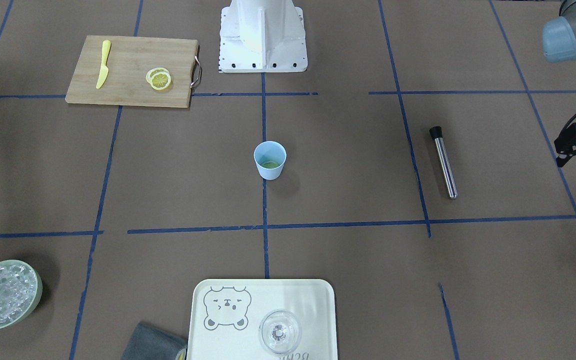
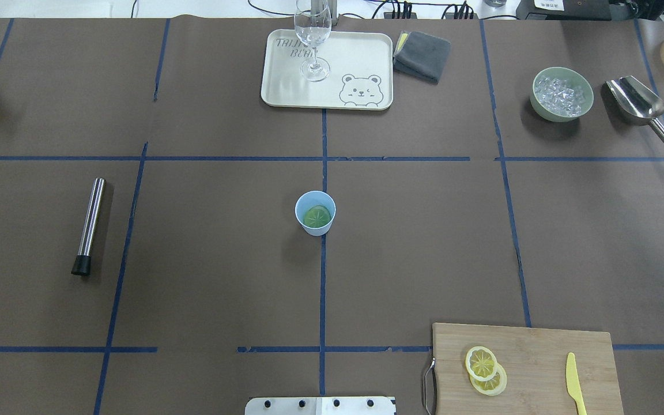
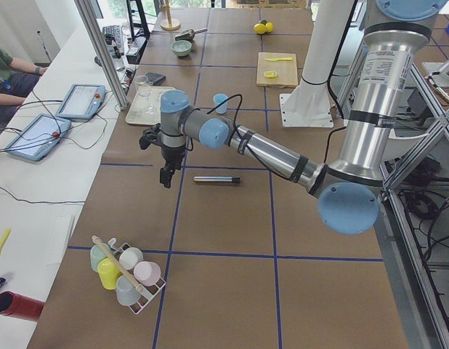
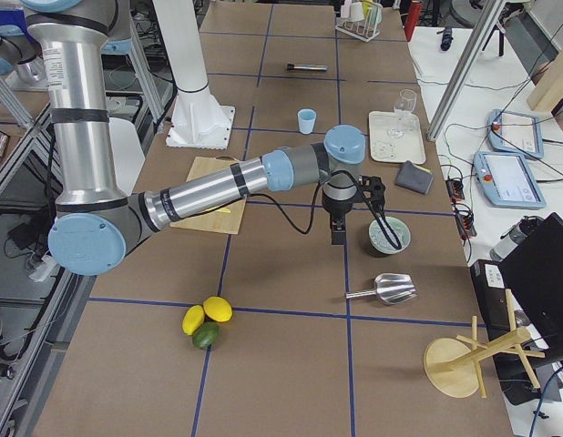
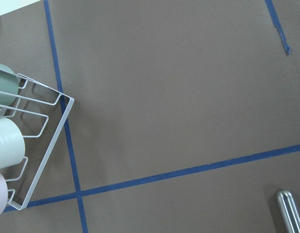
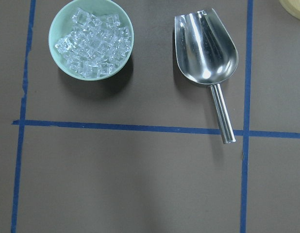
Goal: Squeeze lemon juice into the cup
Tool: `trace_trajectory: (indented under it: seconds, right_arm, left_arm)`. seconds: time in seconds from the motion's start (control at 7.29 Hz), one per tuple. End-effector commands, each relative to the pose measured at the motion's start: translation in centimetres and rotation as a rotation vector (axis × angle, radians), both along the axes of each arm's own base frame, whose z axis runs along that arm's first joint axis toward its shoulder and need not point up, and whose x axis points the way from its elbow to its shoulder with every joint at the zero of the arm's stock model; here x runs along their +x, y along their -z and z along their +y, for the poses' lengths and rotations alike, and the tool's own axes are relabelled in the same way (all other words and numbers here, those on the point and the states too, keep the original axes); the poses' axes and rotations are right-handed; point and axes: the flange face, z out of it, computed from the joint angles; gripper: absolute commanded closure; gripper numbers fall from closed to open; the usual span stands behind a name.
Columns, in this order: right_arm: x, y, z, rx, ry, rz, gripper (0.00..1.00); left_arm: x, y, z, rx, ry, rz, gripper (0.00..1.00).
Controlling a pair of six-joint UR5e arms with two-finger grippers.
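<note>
The pale-blue cup (image 2: 315, 212) stands upright at the table's middle, also in the front-facing view (image 1: 270, 160). A greenish round slice lies in its bottom. Two overlapping lemon slices (image 2: 485, 370) lie on the wooden cutting board (image 2: 539, 351), also in the front-facing view (image 1: 158, 79). My left gripper (image 3: 166, 177) hangs above the table's left end, far from the cup; its black body (image 1: 575, 140) shows at the front-facing view's right edge. My right gripper (image 4: 337, 235) hangs beside the ice bowl. Both are open. Neither wrist view shows fingers.
A steel muddler (image 2: 89, 225) lies left of the cup. A yellow plastic knife (image 2: 575, 392) lies on the board. A green bowl of ice (image 6: 91, 43) and a steel scoop (image 6: 206, 46) are at the far right. A tray (image 2: 286, 86) bears a clear glass (image 2: 313, 40). A wire cup rack (image 5: 38, 126) is at the left end.
</note>
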Motion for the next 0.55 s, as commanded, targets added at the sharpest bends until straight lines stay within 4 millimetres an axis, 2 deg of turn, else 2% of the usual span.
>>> trace_trajectory:
  seconds: [0.0,0.41]
  right_arm:
    - [-0.1,-0.5,-0.1,-0.011,0.001,0.0,0.0]
    - [0.0,-0.4,-0.1,-0.009,0.0,0.0,0.0]
  left_arm:
    - [-0.1,-1.5,0.3,-0.026,-0.015,0.012,0.0]
    - [-0.5,-2.5,0.1,-0.04,-0.013,0.024,0.0]
